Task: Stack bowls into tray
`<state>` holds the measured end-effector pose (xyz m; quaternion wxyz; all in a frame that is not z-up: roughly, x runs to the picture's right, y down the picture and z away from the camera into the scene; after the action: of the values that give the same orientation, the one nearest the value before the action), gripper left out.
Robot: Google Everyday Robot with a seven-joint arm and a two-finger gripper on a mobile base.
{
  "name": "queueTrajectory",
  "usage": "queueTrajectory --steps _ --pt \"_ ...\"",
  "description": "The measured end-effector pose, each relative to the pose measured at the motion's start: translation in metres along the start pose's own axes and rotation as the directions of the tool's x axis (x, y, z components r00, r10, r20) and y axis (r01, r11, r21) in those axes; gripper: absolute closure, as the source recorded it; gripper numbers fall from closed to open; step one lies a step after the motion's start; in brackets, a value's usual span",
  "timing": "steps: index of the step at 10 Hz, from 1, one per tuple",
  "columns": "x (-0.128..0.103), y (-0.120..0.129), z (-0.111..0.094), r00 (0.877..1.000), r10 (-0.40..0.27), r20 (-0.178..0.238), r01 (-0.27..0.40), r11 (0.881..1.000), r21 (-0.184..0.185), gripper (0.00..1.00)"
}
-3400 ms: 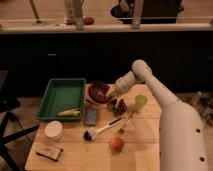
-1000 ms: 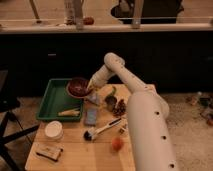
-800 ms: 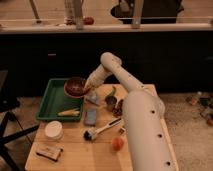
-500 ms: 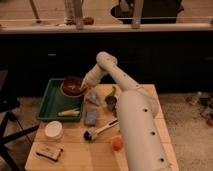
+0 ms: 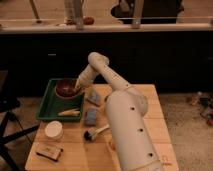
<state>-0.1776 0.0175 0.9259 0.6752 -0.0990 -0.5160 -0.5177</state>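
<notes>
Your end effector [image 5: 77, 89] sat at the right-hand rim of the dark reddish-brown bowl [image 5: 65, 89], touching it or very nearly so. You could not tell whether it was clamped on that rim or had let go. The bowl lay within the outline of the green tray [image 5: 50, 106], at its far end. Whether it rested on the tray floor or hung just above could not be made out. Nearer in the same tray lay a pale yellow item [image 5: 70, 113], apart from the bowl. Just right of the tray, on the desk [image 5: 152, 107], lay a blue-grey flat piece [image 5: 91, 116], with a white round container [image 5: 54, 130] and a brush [image 5: 95, 133] closer to the front edge. By my reading you were at the placing step: one bowl was in or over the tray, and what remained was pulling clear, after releasing it if it was still held. No second bowl showed; the arm may have hidden one.
</notes>
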Motion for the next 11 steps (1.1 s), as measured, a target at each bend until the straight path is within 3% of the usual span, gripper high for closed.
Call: queueTrajectory --steps 3,8,11 --pt "0.000 -0.002 0.013 1.000 0.005 0.010 -0.005 1.000 -0.005 1.00" --pt "-0.002 -0.009 0.036 0.999 -0.009 0.038 0.010 0.999 -0.042 1.00" --pt "0.000 -0.011 0.043 0.999 -0.008 0.035 0.010 0.999 -0.039 1.00"
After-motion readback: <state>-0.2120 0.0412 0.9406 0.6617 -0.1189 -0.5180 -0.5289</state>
